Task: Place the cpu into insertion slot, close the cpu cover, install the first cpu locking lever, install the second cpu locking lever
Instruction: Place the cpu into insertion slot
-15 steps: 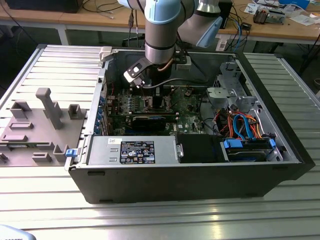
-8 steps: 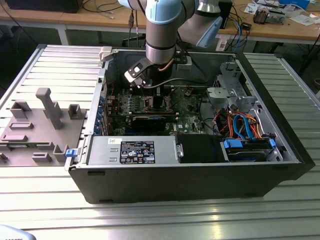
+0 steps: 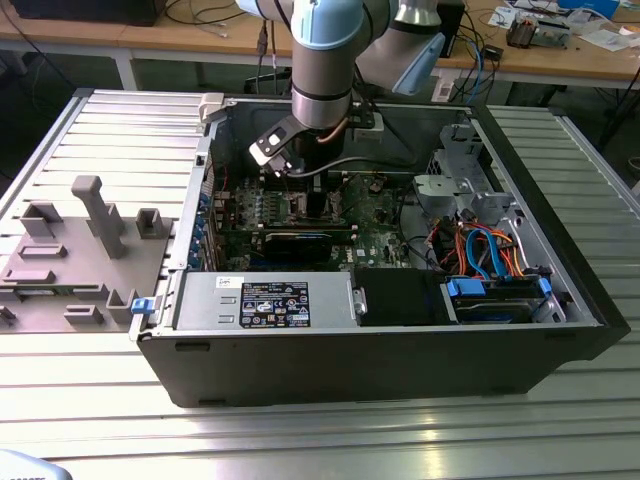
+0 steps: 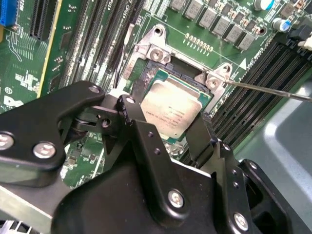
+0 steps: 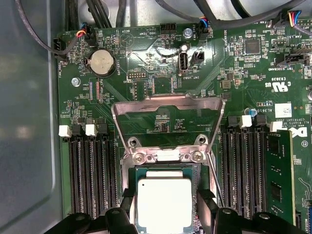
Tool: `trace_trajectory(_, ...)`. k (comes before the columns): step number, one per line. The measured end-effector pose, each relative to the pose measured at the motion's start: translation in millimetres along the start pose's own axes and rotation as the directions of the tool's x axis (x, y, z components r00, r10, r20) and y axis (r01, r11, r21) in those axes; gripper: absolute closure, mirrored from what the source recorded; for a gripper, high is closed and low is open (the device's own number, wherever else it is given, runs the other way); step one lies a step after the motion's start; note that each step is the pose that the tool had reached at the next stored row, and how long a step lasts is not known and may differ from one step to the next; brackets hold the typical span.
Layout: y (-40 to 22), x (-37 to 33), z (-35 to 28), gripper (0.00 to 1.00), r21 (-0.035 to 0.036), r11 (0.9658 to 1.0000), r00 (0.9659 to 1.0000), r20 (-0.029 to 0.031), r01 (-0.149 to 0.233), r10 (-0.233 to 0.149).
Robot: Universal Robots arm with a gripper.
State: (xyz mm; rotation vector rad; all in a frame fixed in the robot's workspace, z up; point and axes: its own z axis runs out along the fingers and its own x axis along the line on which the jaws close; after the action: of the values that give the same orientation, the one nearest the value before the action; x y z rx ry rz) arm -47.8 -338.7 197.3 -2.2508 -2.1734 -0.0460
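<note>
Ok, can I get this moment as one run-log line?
hand: part open around cpu | cpu: at insertion slot | cpu cover: open, swung up

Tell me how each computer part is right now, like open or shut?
cpu: lying in the insertion slot, between the gripper fingers.
cpu cover: open, flipped up off the slot.
locking lever: unlatched, sticking out to the side.
gripper: part open around the cpu.

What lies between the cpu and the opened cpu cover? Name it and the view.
A silvery hinge bracket lies between the cpu and the swung-open cpu cover; the first wrist view shows it.
</note>
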Motion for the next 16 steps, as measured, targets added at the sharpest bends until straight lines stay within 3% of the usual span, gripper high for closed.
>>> trace_trajectory(10, 0.1, -3.3, -0.2, 0.38, 0.0003, 1.0, 1.0, 0.0008, 0.007, -0.007)
trace_trajectory(12, 0.1, -3.2, -4.2, 0.38, 0.0003, 1.0, 1.0, 0.0009, 0.008, -0.008)
trace_trajectory(16, 0.1, -3.2, -4.9, 0.38, 0.0007, 0.9999, 0.9999, 0.0012, 0.013, -0.013)
